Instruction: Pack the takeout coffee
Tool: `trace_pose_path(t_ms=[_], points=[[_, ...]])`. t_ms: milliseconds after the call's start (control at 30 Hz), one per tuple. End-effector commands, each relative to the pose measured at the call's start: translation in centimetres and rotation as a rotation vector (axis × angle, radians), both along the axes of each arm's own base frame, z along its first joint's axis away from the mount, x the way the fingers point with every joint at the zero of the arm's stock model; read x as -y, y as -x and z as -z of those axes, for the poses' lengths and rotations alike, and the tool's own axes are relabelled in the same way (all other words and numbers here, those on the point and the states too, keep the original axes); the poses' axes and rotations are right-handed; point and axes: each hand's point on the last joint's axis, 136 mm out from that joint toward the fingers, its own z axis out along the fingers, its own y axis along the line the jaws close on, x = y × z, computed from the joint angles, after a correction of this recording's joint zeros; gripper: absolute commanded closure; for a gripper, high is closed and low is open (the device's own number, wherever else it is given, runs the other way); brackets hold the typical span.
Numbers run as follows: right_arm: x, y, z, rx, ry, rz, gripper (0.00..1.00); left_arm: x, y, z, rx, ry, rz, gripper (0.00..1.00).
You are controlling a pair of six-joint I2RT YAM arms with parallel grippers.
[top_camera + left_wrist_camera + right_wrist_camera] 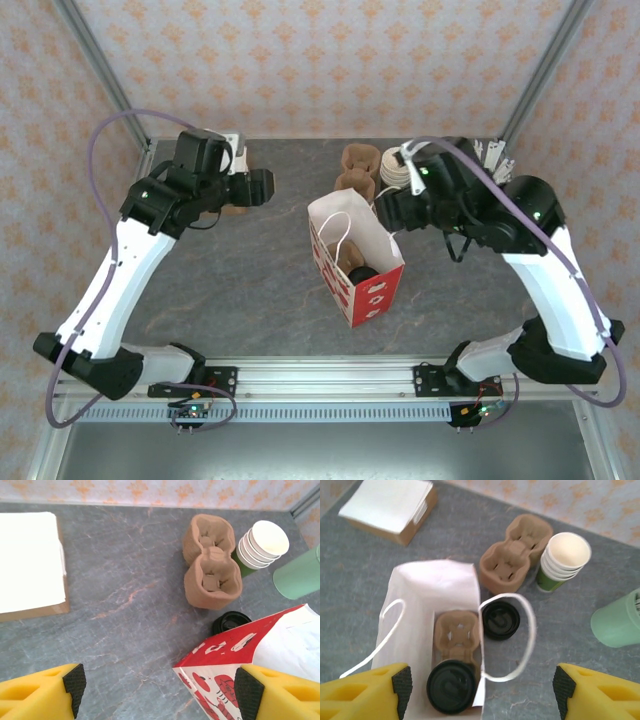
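A red-and-white paper bag [372, 290] stands open at mid-table. Inside it lies a brown cardboard carrier [456, 630]. The takeout coffee [451, 686] sits in the carrier's near slot, and only its black lid shows. My right gripper [483, 686] hovers open above the bag's right wall and white handle [530, 630], holding nothing. My left gripper [161, 687] is open over the table just left of the bag [225, 660], apart from it, with the bag's corner showing below between its fingers. In the top view the left gripper [262, 187] and right gripper [385, 210] flank the bag's far end.
A second black lid [500, 620] rests on the table right beside the bag; what is under it is hidden. Behind it are an empty cardboard carrier [515, 552], a stack of lidless green cups [562, 560] and a pale green holder [617, 620]. A napkin box [30, 565] sits far left.
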Motion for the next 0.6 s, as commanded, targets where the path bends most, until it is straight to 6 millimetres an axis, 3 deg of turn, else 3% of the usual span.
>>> trace_pose_path(t_ms=[0,233,567], points=[[2.7,-0.9,-2.2,0.081,-0.045,0.107,0.24,-1.8,-0.2,-1.5,0.086,-0.004,-0.09,0.16],[7.7,-1.7,-2.9,0.102,-0.083,0.258,0.24,-3.8,1.0,-2.0,0.133,-0.03,-0.157,0.11],[15.6,-2.4,0.0,0.037,-0.11,0.531,0.23,-7.4,2.7,-2.2,0.198,-0.079,-0.286,0.03]])
